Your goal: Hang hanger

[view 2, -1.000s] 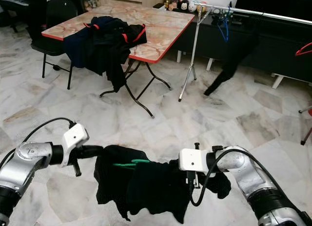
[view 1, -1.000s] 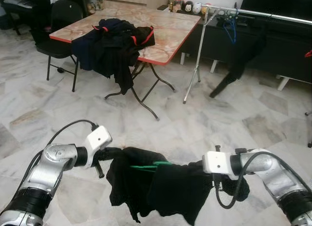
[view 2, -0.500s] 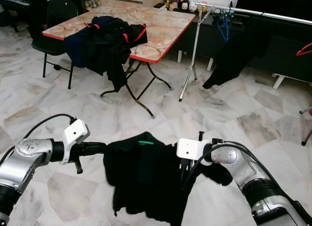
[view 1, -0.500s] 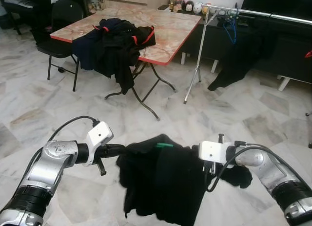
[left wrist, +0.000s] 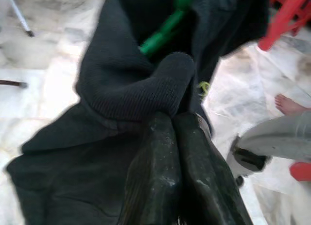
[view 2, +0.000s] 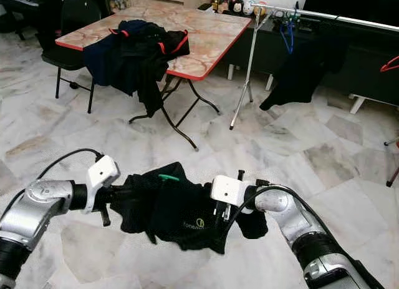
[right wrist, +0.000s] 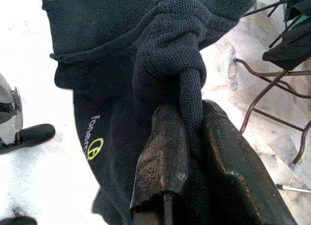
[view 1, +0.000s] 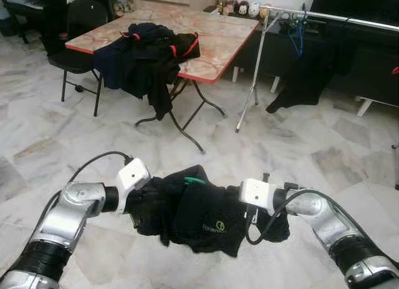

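Observation:
A black garment (view 1: pixel 199 209) with a small yellow logo hangs bunched between my two grippers, low over the floor. A green hanger (view 1: pixel 194 180) pokes out of its top fold and shows again in the left wrist view (left wrist: pixel 165 29). My left gripper (left wrist: pixel 176 119) is shut on the garment's left edge. My right gripper (right wrist: pixel 190 123) is shut on a rolled strip of the knit at the garment's right side. Far ahead to the right stands a metal clothes rail (view 1: pixel 324 15) on a thin stand, with a blue hanger (view 1: pixel 295 34) and dark clothing (view 1: pixel 305 77) hanging from it.
A folding table (view 1: pixel 215 36) with a marble-patterned top and red edge stands ahead, a heap of dark clothes (view 1: pixel 146 55) draped over its near side. A black chair (view 1: pixel 78 36) sits to its left. A dark cabinet (view 1: pixel 368 58) runs behind the rail. A person's bare foot (left wrist: pixel 291 104) is nearby.
Both grippers have drawn closer together, so the garment that hung spread out is now bunched up between them. The green hanger has shifted slightly left with it.

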Controlling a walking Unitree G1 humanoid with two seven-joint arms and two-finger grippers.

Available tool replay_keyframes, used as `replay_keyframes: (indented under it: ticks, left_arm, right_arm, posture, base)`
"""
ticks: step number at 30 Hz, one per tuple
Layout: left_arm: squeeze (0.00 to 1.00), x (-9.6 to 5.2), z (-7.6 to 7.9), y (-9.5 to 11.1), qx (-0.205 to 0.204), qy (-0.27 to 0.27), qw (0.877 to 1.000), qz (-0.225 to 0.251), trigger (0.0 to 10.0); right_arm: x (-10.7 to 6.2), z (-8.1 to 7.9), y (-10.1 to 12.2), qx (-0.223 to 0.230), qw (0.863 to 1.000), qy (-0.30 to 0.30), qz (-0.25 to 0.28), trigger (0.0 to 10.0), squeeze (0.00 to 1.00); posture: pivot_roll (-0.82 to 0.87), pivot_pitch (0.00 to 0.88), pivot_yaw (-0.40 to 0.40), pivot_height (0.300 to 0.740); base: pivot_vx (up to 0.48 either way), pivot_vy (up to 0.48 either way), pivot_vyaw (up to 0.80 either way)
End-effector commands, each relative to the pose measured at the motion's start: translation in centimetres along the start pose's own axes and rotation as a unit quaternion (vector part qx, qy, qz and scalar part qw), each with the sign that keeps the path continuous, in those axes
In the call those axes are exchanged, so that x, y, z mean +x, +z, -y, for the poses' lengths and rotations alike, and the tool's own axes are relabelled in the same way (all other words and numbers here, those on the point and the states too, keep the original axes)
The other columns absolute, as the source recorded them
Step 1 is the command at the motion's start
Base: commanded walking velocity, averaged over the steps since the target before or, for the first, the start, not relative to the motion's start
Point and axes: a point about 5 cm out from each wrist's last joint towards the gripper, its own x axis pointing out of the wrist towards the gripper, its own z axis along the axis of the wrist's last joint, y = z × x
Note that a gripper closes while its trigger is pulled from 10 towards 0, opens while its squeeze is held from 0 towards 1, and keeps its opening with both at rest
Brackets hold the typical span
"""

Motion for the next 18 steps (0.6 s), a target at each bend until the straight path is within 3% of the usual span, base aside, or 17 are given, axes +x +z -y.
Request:
replay_keyframes:
  ticks: [1,7,13,14,15,16,18]
  left_arm:
    - [0.0,0.2,0.8,0.0,0.009,-0.031,0.999,-0.013,0.0]
    - [0.0,0.2,1.5,-0.4,0.004,-0.061,0.998,-0.025,0.0]
    - [0.0,0.2,1.4,-0.7,0.015,-0.052,0.998,-0.04,0.0]
    - [0.0,0.2,1.2,-0.8,0.019,-0.043,0.998,-0.046,0.7]
    - [0.0,0.2,1.0,-0.9,0.025,-0.035,0.998,-0.052,4.7]
    - [0.0,0.3,0.8,-1.0,0.027,-0.026,0.998,-0.057,10.0]
    - [0.0,0.3,0.6,-1.2,0.028,-0.016,0.997,-0.064,10.0]
  right_arm:
    - [-0.3,1.6,0.6,-0.011,0.999,-0.043,0.007,10.0,0.0]
    - [-0.2,2.3,0.4,-0.017,0.997,-0.079,-0.007,10.0,0.0]
    - [0.1,2.4,0.8,-0.016,0.996,-0.086,0.002,10.0,0.0]
    - [0.1,2.4,1.0,-0.015,0.996,-0.086,0.007,10.0,0.0]
    - [0.1,2.4,1.1,-0.013,0.996,-0.086,0.012,10.0,0.0]
    - [0.2,2.4,1.2,-0.013,0.996,-0.084,0.018,10.0,0.0]
    - [0.1,2.4,1.3,-0.012,0.996,-0.082,0.025,10.0,0.0]
  posture:
    - [-0.12,0.0,-0.013,0.74]
    - [-0.12,0.0,-0.013,0.74]
    - [-0.12,0.0,-0.013,0.74]
    - [-0.12,0.0,-0.013,0.74]
    - [-0.11,0.0,-0.01,0.74]
    - [-0.11,0.0,-0.01,0.74]
    - [-0.11,0.0,-0.01,0.74]
  base:
    - [0.0,0.0,0.0]
    - [0.0,0.0,0.0]
    - [0.0,0.0,0.0]
    - [0.0,0.0,0.0]
    - [0.0,0.0,0.0]
    - [0.0,0.0,0.0]
    - [0.0,0.0,0.0]
